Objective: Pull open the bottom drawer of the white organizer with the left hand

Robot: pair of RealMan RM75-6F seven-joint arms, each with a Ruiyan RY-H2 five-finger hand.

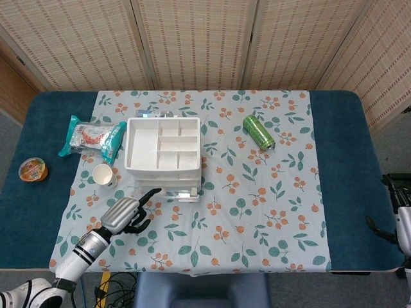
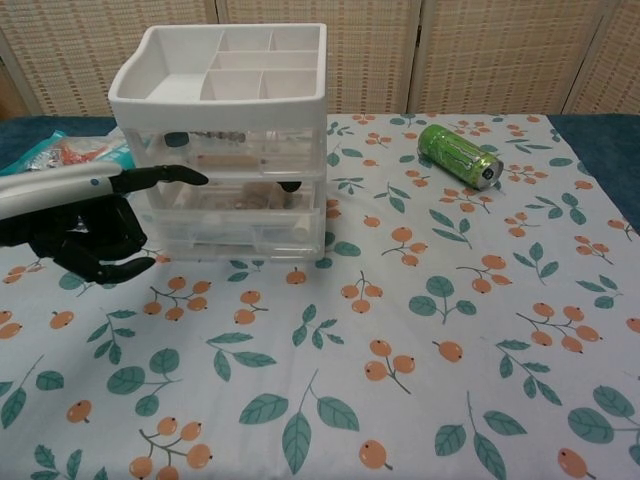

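The white organizer (image 1: 162, 153) (image 2: 224, 90) stands on the floral cloth, with an open compartment tray on top and clear drawers below. Its bottom drawer (image 2: 240, 236) sticks out a little past the drawers above. My left hand (image 1: 126, 214) (image 2: 84, 228) hovers at the organizer's front left corner and holds nothing. One finger (image 2: 168, 177) points out at middle-drawer height while the others curl loosely downward. No contact with the drawers shows. My right hand (image 1: 398, 221) hangs at the table's far right edge, fingers apart and holding nothing.
A green can (image 1: 258, 132) (image 2: 459, 155) lies on its side right of the organizer. A paper cup (image 1: 103, 174) stands left of it, hidden by my hand in the chest view. A snack packet (image 1: 92, 137) and a small orange tub (image 1: 32, 169) lie further left.
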